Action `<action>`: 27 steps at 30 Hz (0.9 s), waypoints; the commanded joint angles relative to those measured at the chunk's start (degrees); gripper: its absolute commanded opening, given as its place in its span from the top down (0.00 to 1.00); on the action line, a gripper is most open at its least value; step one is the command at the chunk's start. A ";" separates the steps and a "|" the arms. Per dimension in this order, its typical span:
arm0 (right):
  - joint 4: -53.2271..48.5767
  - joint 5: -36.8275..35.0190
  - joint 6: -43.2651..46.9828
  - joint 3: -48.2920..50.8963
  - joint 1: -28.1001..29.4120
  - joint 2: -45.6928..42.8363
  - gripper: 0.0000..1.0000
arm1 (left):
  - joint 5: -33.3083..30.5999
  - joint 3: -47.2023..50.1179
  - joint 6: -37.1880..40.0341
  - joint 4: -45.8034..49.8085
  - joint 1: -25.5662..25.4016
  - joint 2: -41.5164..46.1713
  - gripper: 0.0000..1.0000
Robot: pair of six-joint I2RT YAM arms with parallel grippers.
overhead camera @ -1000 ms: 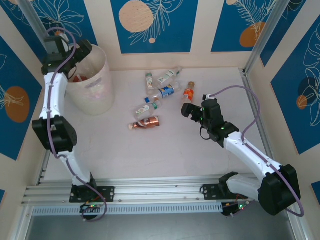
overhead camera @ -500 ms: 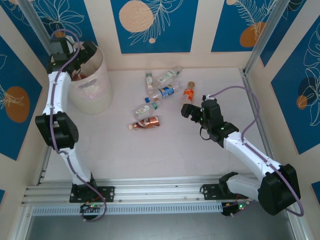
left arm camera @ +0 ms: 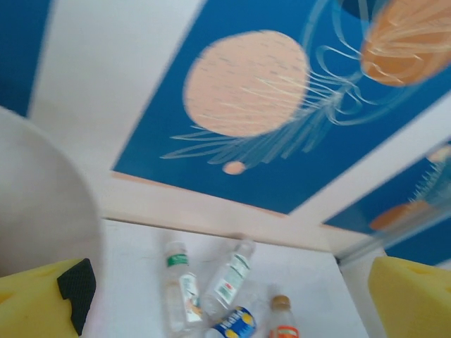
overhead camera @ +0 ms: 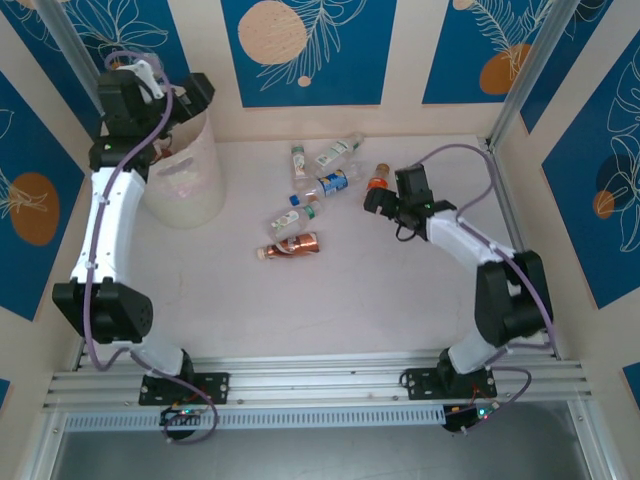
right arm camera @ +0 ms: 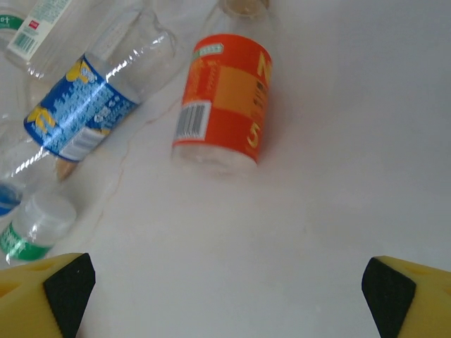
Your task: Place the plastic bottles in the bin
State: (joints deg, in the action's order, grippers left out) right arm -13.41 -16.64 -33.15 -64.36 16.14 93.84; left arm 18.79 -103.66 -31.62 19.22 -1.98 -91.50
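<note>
Bottles, top view: we count six for sure on the table [overhead camera: 400, 290], all lying in a loose cluster at the far middle: green bottle [overhead camera: 298, 160], clear bottle [overhead camera: 337, 152], blue bottle [overhead camera: 335, 183], orange bottle [overhead camera: 378, 181], middle bottle [overhead camera: 297, 215], copper bottle [overhead camera: 290, 246].
Bin, top view: one bin [overhead camera: 190, 185], upright in the far left corner, well apart from the cluster; we cannot tell what lies inside.
Left arm, top view: stretched tall from its base, wrist bent over the bin.
Left gripper [overhead camera: 195, 92], top view: above the bin's rim, empty.
Right arm, top view: folded at the elbow, forearm reaching left and low over the table.
Right gripper [overhead camera: 372, 203], top view: just beside the orange bottle's near end.
Bottles, left wrist view: four below us, green, clear, blue and orange.
Bin, left wrist view: pale curved wall at the left edge.
Left fingers [left arm camera: 32, 303], left wrist view: two, one in each lower corner, spread wide, nothing between them.
Bottles, right wrist view: four we can tell, orange straight ahead, blue to its left, clear at the top left corner, a white-capped one lower left.
Right fingers [right arm camera: 42, 296], right wrist view: two, spread fully, bare table between them; the orange bottle lies ahead, untouched.
</note>
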 commanded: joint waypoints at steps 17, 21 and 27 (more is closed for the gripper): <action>-18.45 -0.62 0.54 -32.89 -0.86 32.63 0.14 | 11.26 39.28 -8.37 -23.45 -8.92 20.90 0.00; -17.30 -1.99 0.03 -32.23 -0.50 32.65 0.25 | 12.78 43.45 -7.59 -23.53 -9.33 23.02 0.00; -8.89 -2.47 1.85 -23.06 -0.06 24.89 0.41 | 15.32 45.64 -7.20 -24.06 -12.03 21.77 0.00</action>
State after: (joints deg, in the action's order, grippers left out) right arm -25.43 -18.48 -32.56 -90.80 15.75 124.07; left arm 30.87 -58.98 -39.11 -2.42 -12.12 -69.08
